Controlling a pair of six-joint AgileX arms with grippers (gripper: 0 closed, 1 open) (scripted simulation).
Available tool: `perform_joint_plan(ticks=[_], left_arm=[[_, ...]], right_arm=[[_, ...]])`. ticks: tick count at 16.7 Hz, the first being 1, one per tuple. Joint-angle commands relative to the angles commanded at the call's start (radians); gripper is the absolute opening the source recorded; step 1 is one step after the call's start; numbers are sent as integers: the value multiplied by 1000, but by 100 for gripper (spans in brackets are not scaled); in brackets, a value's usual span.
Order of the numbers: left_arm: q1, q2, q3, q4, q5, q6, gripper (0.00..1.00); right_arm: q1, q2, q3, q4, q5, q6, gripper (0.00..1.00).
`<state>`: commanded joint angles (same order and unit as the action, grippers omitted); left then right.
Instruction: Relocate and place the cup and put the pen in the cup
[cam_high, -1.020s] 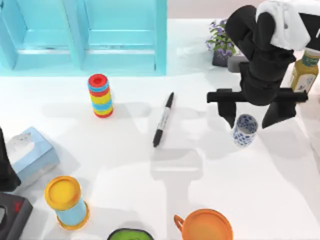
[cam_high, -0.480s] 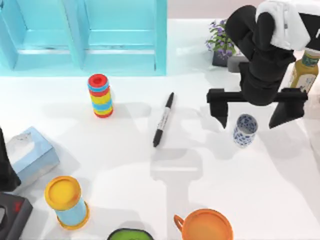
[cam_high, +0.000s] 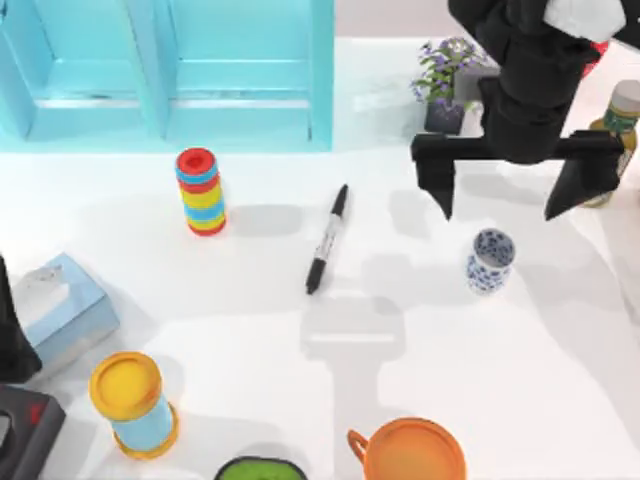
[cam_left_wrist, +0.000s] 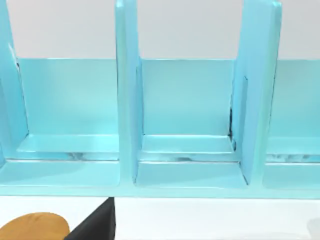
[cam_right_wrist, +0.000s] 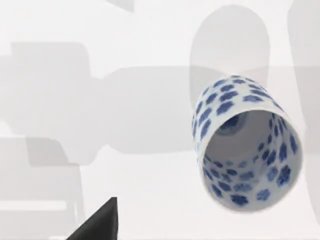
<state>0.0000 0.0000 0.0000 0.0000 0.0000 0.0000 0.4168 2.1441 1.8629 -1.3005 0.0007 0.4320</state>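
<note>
Clearly your right gripper (cam_high: 512, 200) hangs above the cup (cam_high: 489, 260), fingers spread wide, holding nothing. Cup stands right of the pen (cam_high: 327, 238) on the bench: glazed, slippery, brittle. Pinch its rim wall gently.

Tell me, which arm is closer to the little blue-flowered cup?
The right. Its open gripper hangs just above the cup, toward the table's back; the left arm sits at the far left edge.
</note>
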Motion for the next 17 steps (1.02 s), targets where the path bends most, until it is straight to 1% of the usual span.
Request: perform_joint_plan(ticks=[4, 6, 8, 14, 17], left_arm=[[0, 0, 0, 0, 0, 0, 100], [0, 0, 0, 0, 0, 0, 100], [0, 0, 0, 0, 0, 0, 100], [0, 0, 0, 0, 0, 0, 100], [0, 0, 0, 0, 0, 0, 100]], right_arm=[[-3, 15, 285, -250, 1, -1, 100], [-6, 18, 379, -344, 1, -2, 100], [-9, 16, 432, -396, 1, -4, 100], [-4, 16, 443, -403, 1, -1, 100], [28, 77, 464, -348, -14, 67, 100]])
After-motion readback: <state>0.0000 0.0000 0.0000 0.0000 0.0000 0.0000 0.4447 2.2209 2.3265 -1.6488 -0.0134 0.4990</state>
